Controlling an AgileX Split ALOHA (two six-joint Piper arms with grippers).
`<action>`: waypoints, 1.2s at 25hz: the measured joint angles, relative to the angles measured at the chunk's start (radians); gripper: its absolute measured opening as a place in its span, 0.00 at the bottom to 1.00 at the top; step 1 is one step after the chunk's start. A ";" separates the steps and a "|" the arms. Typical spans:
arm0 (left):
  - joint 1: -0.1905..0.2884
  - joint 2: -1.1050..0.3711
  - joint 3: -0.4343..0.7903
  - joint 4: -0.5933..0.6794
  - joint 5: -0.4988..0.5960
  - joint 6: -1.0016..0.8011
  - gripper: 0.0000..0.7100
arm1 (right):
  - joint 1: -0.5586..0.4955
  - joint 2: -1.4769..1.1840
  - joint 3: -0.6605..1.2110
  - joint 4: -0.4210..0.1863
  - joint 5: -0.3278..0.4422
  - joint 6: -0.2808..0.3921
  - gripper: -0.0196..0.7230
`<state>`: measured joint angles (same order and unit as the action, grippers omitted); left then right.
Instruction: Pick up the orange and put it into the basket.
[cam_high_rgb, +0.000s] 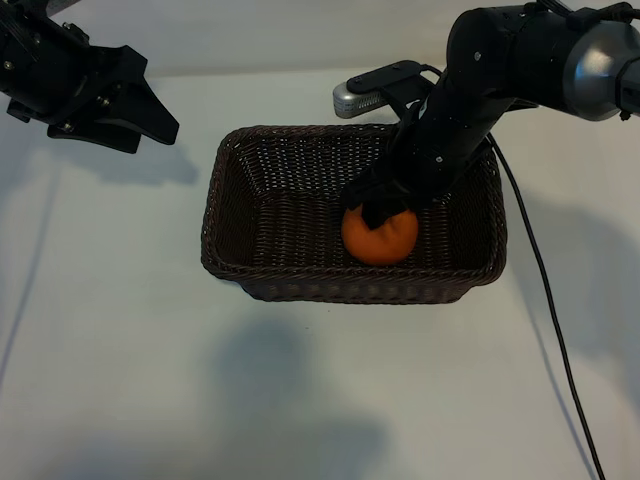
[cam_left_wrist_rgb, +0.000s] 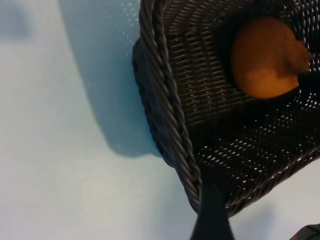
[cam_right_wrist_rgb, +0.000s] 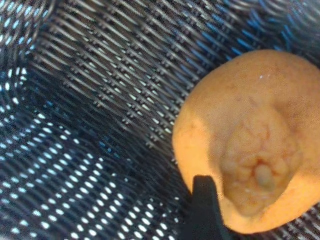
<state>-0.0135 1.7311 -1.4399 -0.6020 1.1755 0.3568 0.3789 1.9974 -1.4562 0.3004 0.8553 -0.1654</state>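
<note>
The orange lies on the floor of the dark woven basket, near its front wall and right of the middle. My right gripper reaches down into the basket and sits just over the top of the orange, open. In the right wrist view, one black finger stands against the side of the orange, whose bumpy knob faces the camera. The other finger is out of frame. My left gripper hangs open above the table at the far left, away from the basket.
The basket stands mid-table on a white top. A black cable trails from the right arm down the table's right side. In the left wrist view, the basket's braided corner and the orange show beyond one finger.
</note>
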 joint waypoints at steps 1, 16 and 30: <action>0.000 0.000 0.000 0.000 0.000 0.000 0.77 | 0.000 0.000 -0.002 0.005 0.008 0.000 0.73; 0.000 0.000 0.000 0.000 0.000 0.000 0.77 | 0.000 -0.101 -0.188 -0.020 0.159 0.007 0.68; 0.000 0.000 0.000 0.000 0.000 0.004 0.77 | 0.000 -0.170 -0.188 -0.039 0.185 0.007 0.68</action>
<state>-0.0135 1.7311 -1.4399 -0.6020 1.1755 0.3610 0.3789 1.8276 -1.6444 0.2613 1.0398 -0.1582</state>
